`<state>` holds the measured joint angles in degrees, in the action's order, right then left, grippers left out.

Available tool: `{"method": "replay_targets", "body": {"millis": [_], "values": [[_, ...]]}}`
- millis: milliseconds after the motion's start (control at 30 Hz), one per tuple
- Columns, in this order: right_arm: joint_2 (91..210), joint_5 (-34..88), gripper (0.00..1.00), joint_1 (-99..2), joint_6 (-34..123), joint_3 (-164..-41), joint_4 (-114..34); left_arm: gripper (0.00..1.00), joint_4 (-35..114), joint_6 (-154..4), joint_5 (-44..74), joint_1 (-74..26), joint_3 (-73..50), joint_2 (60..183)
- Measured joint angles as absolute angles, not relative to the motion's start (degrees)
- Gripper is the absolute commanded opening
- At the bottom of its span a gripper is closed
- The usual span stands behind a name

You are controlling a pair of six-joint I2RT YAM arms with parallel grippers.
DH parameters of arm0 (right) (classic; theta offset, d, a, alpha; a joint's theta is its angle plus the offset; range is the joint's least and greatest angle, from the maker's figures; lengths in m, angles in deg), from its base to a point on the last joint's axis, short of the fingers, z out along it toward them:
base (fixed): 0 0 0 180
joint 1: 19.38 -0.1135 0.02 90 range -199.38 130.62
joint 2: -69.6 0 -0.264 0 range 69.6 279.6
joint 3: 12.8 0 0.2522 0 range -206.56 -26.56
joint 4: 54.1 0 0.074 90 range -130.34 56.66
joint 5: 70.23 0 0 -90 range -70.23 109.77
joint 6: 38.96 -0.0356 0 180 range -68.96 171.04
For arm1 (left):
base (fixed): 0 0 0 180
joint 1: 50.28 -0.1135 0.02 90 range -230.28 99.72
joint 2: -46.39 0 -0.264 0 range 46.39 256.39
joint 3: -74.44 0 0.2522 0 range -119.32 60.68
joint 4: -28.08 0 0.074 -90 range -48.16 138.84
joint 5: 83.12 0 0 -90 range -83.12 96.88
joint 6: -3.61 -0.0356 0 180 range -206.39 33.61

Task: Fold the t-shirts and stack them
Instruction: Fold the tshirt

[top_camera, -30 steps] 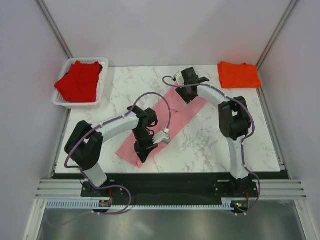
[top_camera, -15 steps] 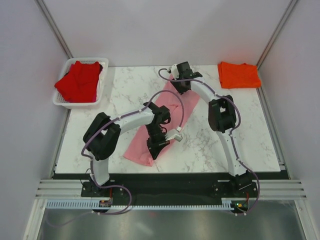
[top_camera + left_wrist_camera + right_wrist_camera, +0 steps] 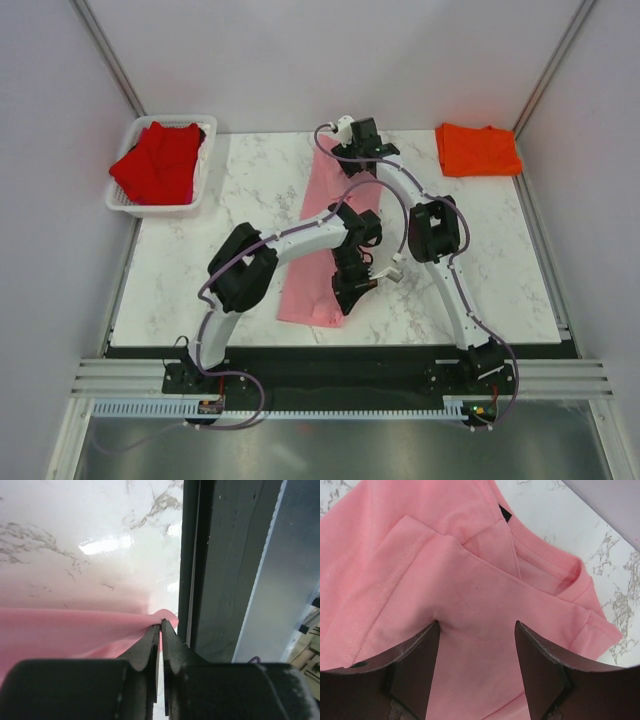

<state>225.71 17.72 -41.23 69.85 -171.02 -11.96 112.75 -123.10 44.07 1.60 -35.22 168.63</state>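
Note:
The light pink t-shirt (image 3: 322, 190) lies as a long folded strip running from the table's far middle toward the near edge. My left gripper (image 3: 348, 297) is at its near end, shut on a pinch of the pink hem (image 3: 161, 626). At the far end my right gripper (image 3: 352, 152) hovers open just over the collar area, both fingers (image 3: 420, 655) apart on the pink t-shirt (image 3: 470, 580), near its small dark tag (image 3: 505, 514). The orange t-shirt (image 3: 477, 150) lies folded at the far right corner. A deep red t-shirt (image 3: 155, 165) fills the basket.
A white mesh basket (image 3: 160, 210) stands at the far left corner. The dark front rail (image 3: 215, 580) of the table is right beside my left fingertips. Grey walls close in on three sides of the marble top (image 3: 250, 190).
The pink t-shirt has swung from a diagonal lie to nearly lengthwise. My left gripper carried its near end rightward. My right gripper moved left at the far end and its jaws widened.

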Motion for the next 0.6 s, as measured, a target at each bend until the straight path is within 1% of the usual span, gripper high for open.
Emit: {"method": "replay_targets", "body": {"millis": [67,100,167,200,267,367,500,600], "values": [[226.0,18.1,0.71,-41.2,68.7,-171.5,-12.6,0.19,113.1,-122.1,44.1,2.0,-37.9,169.5],[226.0,18.3,0.72,-41.1,68.3,-171.5,-12.6,0.30,113.3,-121.6,44.1,2.1,-39.1,169.7],[225.7,18.2,0.72,-40.8,67.6,-171.4,-12.8,0.38,114.4,-120.2,44.1,2.4,-41.6,169.7],[225.4,18.2,0.72,-40.5,67.2,-171.3,-12.6,0.46,114.8,-119.5,44.4,2.5,-42.9,169.6],[223.5,18.2,0.73,-39.6,66.4,-169.9,-12.5,0.52,115.1,-118.4,44.7,2.5,-44.8,169.0],[218.1,18.3,0.73,-38.4,65.5,-165.4,-12.6,0.56,114.6,-117.7,44.7,2.4,-46.2,165.8],[207.2,18.5,0.73,-37.0,64.7,-156.5,-13.4,0.52,112.7,-117.5,43.4,2.3,-43.7,159.7],[201.1,19.3,0.72,-36.4,63.9,-150.2,-14.4,0.50,110.2,-117.5,42.0,1.7,-37.6,157.2]]}}
